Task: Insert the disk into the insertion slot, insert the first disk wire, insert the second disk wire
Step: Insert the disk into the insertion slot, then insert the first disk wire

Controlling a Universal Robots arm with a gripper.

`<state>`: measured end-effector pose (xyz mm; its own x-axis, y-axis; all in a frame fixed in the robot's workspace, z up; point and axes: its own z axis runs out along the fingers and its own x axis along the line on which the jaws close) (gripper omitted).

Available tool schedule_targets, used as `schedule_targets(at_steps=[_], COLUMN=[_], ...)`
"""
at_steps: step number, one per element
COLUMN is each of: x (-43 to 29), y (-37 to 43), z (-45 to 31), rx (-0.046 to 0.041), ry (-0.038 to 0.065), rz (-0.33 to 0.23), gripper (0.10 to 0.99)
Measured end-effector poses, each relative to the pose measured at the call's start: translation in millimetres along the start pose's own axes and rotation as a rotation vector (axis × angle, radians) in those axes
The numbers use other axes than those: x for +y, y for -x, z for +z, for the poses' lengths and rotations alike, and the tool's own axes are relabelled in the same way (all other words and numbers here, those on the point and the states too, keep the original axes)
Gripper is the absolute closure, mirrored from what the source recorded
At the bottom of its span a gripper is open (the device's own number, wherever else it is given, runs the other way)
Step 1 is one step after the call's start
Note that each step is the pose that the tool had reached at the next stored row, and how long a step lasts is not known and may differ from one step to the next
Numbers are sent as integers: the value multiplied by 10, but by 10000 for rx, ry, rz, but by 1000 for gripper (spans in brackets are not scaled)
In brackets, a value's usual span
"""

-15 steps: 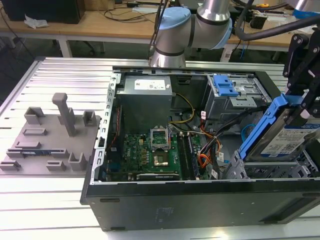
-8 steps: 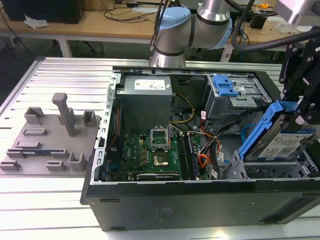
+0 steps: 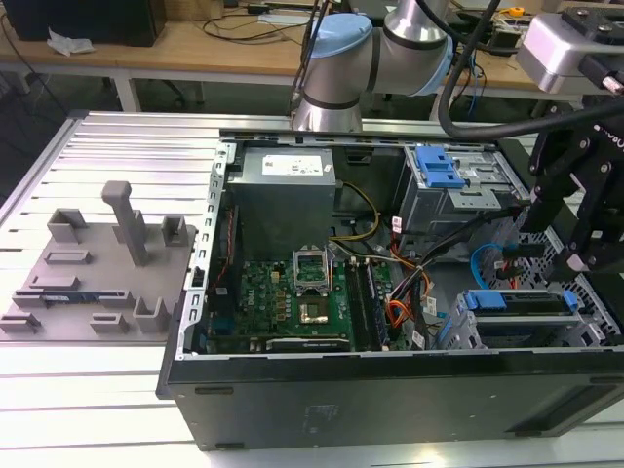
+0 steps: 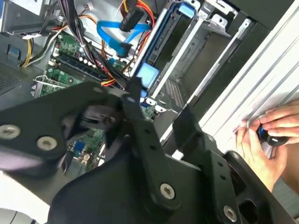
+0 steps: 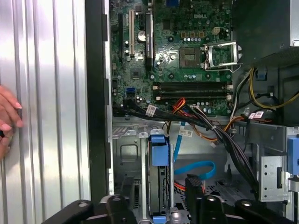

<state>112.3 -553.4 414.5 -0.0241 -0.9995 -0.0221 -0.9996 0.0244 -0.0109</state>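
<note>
The open computer case (image 3: 390, 390) lies on its side. The gripper (image 5: 160, 185) hangs inside its drive end with fingers spread, grasping nothing. The insertion slot (image 5: 126, 149) is directly under the gripper. The disk (image 5: 158, 151) sits in it edge-on, between the two fingers with a gap on each side. It looks seated, though how deep cannot be told.

The main risk, as I judge it, comes from the bay's metal rails, which stand beside the disk between the two fingers. Any sideways drift could knock a finger against the sheet metal or skew the disk in its blue carrier. The black cable bundle (image 5: 229, 144) crossing just beside the gripper could also snag a finger. The second disk wire (image 5: 196, 167) loops right beside one finger and could be pinched or dragged. The first disk wire (image 4: 145, 10) hangs a little beyond it, and its dark plug looks loose. A person's hand (image 4: 268, 135) rests on the surface outside the case wall, near enough to matter if the arm swings wide.

The surface (image 3: 117, 146) is ribbed aluminium and carries a grey fixture tray (image 3: 97, 263) far from the gripper. Wooden benches (image 3: 195, 44) strewn with cables stand behind.
</note>
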Motion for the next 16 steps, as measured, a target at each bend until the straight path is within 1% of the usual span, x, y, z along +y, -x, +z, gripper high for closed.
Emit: schedule_targets(at_steps=[1,2,16], x=[0,0,0], y=[0,0,7], z=[0,0,1], rx=[-1,0,-2], ry=[0,-1,-1], rz=[0,0,0], gripper=[529,463,463])
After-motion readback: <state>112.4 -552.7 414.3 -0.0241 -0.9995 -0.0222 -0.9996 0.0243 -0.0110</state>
